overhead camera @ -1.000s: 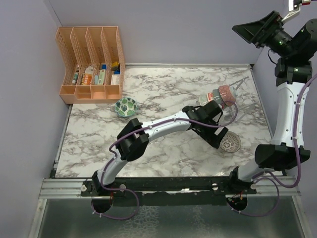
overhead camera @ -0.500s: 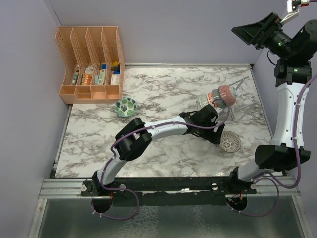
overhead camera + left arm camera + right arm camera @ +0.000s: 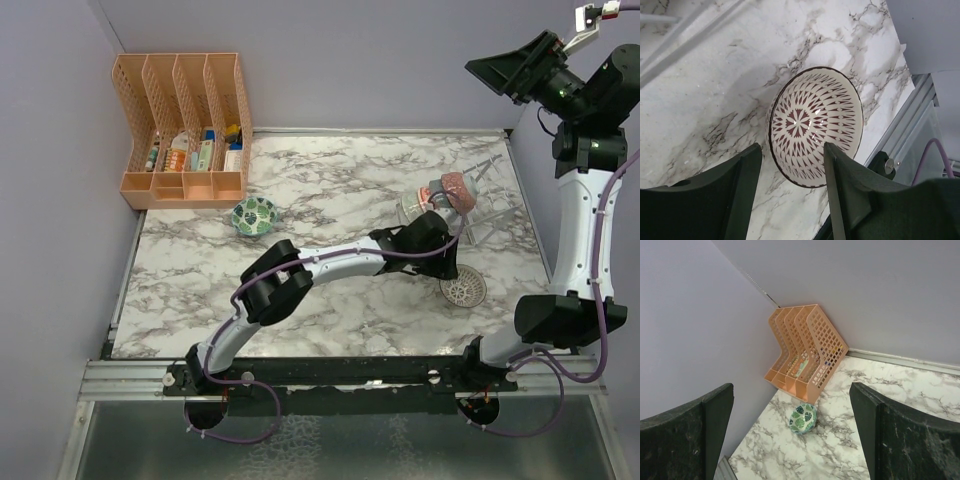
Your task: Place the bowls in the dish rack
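The left gripper [image 3: 447, 270] is low over the pink-white lattice bowl [image 3: 463, 288]. The bowl sits upright on the table just in front of the dish rack [image 3: 478, 215], near the front right corner. In the wrist view the jaws stand about half open, straddling the bowl's near rim, with nothing clamped yet.

Here's the worry. The bowl is glazed and the marble-patterned tabletop [image 3: 330, 170] looks slick. A finger landing on the rim, rather than either side of it, could skate the bowl toward the front edge (the metal rail [image 3: 330, 372] is right there in the wrist view). A pinch on one wall alone could also let the bowl swing or slip on the lift. And the rack is clear, light-looking and already carries a row of bowls [image 3: 447, 192] on edge, so a clumsy entry could knock them or shove the rack.

The right gripper [image 3: 791, 390] hangs high, jaws wide, holding nothing. The green-leaf bowl [image 3: 254, 215] waits well apart, near the orange file organizer [image 3: 182, 130] in the far left corner.

The surface is flat, white with grey veining. The room is plain lilac-grey walls [image 3: 350, 60], close on the left, back and right.
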Available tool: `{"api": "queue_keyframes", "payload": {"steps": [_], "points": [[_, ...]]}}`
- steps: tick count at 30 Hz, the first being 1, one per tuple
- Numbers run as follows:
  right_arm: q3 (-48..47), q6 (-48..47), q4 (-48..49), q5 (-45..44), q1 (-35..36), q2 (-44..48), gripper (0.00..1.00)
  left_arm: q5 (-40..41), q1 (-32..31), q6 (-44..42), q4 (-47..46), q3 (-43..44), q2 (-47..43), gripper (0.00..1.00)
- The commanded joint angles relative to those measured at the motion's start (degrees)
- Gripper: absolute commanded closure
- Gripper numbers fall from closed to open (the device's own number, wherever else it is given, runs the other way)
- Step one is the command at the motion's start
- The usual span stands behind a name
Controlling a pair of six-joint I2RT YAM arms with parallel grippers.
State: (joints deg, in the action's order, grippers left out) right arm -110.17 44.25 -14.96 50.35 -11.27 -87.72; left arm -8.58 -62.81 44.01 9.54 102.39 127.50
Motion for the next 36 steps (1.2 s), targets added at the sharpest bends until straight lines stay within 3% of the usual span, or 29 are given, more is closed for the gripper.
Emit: {"api": "queue_keyframes", "payload": {"steps": [1, 7, 12, 16, 24, 31, 36], "points": [[0.66, -0.75, 0.68, 0.01, -0.33, 2.15, 0.00, 1.91, -1.66, 1.61, 0.48, 1.77, 2.83, 0.46], [1.56, -0.83, 0.81, 0.06, -0.33, 2.38, 0.00, 2.49, -2.58, 0.70, 1.52, 2.89, 4.74, 0.46], [1.71, -0.80, 0.64, -0.25, -0.33, 2.64, 0.00, 3.03, -2.52, -0.40, 2.10, 1.41, 4.02, 0.64], [1.14, -0.79, 0.61, -0.49, -0.33, 2.76, 0.00, 4.34, -2.51, -2.50, 4.76, 0.95, 2.21, 0.72], [0.02, -0.78, -0.24, -1.57, -0.34, 2.99, 0.00, 15.11, -2.12, -10.29, 15.21, -9.62, -12.61, 0.96], [1.07, 1.01, 1.98, -0.84, -0.33, 3.01, 0.00, 22.01, 1.46, -11.73, 22.51, -21.02, -27.05, 0.97], [3.15, 1.94, 3.33, -0.43, -0.33, 3.70, 0.00, 18.14, 7.12, -14.17, 19.21, -31.04, -33.84, 0.97]]}}
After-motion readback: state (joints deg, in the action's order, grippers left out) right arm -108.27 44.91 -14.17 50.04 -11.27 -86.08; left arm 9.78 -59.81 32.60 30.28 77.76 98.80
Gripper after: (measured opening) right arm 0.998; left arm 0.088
